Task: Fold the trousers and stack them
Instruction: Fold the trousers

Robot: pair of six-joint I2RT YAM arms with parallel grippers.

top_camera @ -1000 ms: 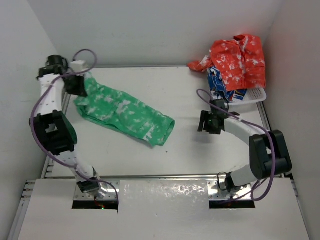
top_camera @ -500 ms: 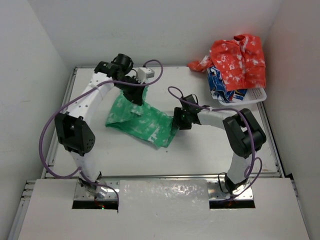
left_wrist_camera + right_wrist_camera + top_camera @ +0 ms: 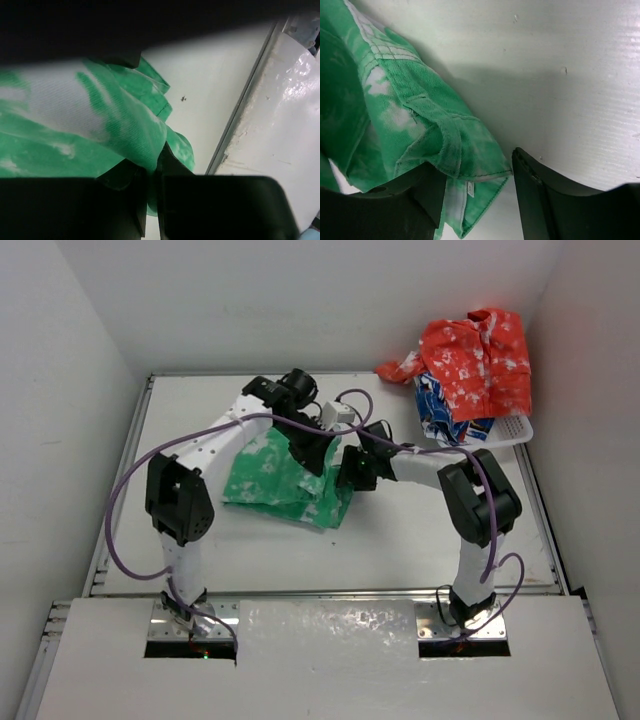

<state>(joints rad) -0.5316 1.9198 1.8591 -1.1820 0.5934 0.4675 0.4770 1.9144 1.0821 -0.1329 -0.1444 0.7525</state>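
At frame centre, the left gripper (image 3: 314, 452) pinches the trousers (image 3: 265, 478), likely to fold them, while the right gripper (image 3: 350, 472) hangs unclenched beside them.

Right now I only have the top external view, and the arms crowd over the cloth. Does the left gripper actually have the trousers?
Observer: Yes. The left wrist view shows the left gripper pinched shut on a fold of the trousers.
Operator: And the right one, has it grabbed too?
Observer: No. In the right wrist view the right gripper is open, jaws apart. A stitched corner of the cloth lies between them, not clamped.
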